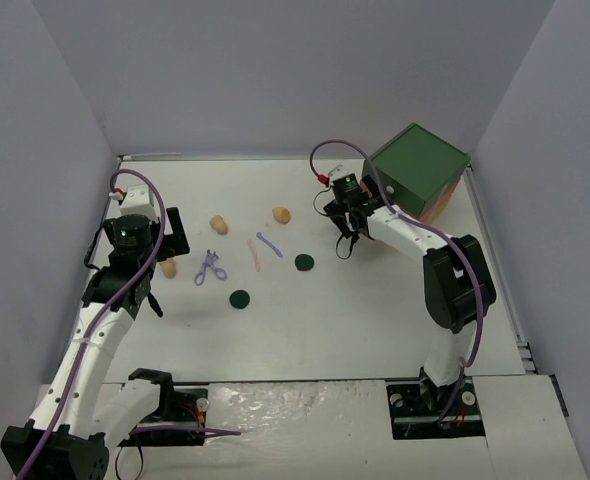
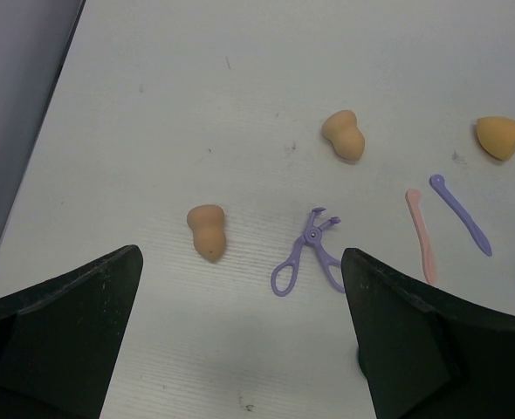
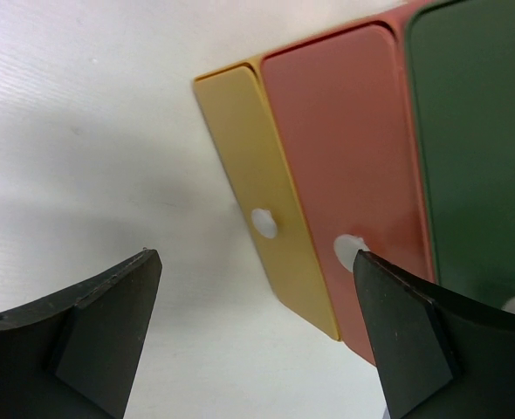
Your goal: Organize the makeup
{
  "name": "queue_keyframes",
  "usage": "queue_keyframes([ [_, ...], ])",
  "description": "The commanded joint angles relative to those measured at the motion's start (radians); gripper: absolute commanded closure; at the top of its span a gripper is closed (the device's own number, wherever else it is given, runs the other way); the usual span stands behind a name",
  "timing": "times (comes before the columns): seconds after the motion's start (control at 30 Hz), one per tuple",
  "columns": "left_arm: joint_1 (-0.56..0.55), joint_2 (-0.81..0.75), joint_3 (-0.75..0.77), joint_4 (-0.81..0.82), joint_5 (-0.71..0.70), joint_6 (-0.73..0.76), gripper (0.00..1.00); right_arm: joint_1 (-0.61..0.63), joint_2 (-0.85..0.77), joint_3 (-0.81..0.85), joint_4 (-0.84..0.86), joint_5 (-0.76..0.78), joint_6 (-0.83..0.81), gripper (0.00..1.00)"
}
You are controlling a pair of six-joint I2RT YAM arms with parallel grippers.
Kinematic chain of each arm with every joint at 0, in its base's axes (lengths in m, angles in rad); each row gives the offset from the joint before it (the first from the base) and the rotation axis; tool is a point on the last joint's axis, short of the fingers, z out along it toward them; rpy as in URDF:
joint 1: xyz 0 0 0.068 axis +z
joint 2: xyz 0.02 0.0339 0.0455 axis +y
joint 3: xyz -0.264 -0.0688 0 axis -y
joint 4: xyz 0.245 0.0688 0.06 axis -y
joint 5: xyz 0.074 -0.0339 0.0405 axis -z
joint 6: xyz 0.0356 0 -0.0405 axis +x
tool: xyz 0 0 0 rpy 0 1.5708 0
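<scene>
Three tan sponges lie on the table (image 1: 168,267) (image 1: 218,223) (image 1: 282,214). A lilac scissor-like tool (image 1: 210,268), a pink stick (image 1: 255,255) and a lilac stick (image 1: 269,244) lie between them. Two dark green discs (image 1: 303,262) (image 1: 238,298) lie nearer. My left gripper (image 1: 153,298) is open and empty, just left of the nearest sponge (image 2: 207,231) and the scissor tool (image 2: 310,256). My right gripper (image 1: 343,245) is open and empty, facing the chest's yellow (image 3: 266,209) and red (image 3: 353,140) drawer fronts. No dark red or black sticks show.
The green drawer chest (image 1: 418,170) stands at the back right, drawers shut, white knobs (image 3: 264,223) showing. Grey walls enclose the table on three sides. The other two sponges (image 2: 343,135) (image 2: 500,137) lie farther back in the left wrist view.
</scene>
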Motion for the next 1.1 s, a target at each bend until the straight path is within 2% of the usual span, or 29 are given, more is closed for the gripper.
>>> queue_keyframes([
  [0.0, 0.008, -0.002, 0.038, 0.039, 0.005, 0.003, 0.03, -0.007, -0.035, 0.014, -0.018, -0.089, 0.008, 0.12],
  [0.2, 0.008, -0.005, 0.038, 0.038, 0.005, 0.003, 0.03, -0.002, -0.040, 0.010, -0.050, -0.114, 0.017, 0.12],
  [0.57, 0.008, -0.006, 0.036, 0.037, 0.002, 0.001, 0.03, 0.029, -0.112, 0.005, 0.033, 0.155, 0.012, 0.15],
  [0.73, 0.008, -0.008, 0.038, 0.037, 0.001, 0.000, 0.03, 0.066, -0.102, -0.025, 0.068, 0.290, 0.003, 0.29],
  [0.77, 0.008, -0.008, 0.038, 0.036, 0.002, 0.000, 0.03, 0.075, -0.092, -0.033, 0.078, 0.324, -0.002, 0.36],
  [0.87, 0.008, -0.008, 0.038, 0.035, 0.002, 0.000, 0.03, 0.103, -0.066, -0.054, 0.109, 0.427, -0.024, 0.46],
  [1.07, 0.008, -0.011, 0.038, 0.035, 0.002, -0.003, 0.03, 0.125, -0.019, -0.081, 0.233, 0.578, -0.091, 0.55],
])
